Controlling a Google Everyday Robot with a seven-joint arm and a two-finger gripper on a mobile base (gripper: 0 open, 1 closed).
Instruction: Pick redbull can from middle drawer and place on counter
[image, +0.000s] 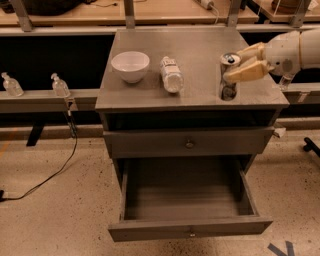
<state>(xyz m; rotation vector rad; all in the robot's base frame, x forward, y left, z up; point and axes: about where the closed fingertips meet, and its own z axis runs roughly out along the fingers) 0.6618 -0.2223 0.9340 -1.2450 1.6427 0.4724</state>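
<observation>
Slim silver-grey metal redbull can (229, 76) is upright at the front right of the broad dull-grey desk (200, 45), clamped between the fingers of the cream two-finger tool (239, 65). To its left lies a clear plastic bottle (171, 74), then a white bowl (130, 65). Below, the wide grey drawer (190, 231) is open.

You have the cream end effector (233, 65) at the right edge of the dull-grey desk (200, 47), clasping the silver, dark-mottled redbull can (228, 90); the bowl (130, 65) is white.

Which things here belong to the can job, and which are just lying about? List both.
Job: redbull can at the right front of the counter; gripper, fingers around the can; open middle drawer.
Lying about: white bowl; water bottle on its side.
</observation>
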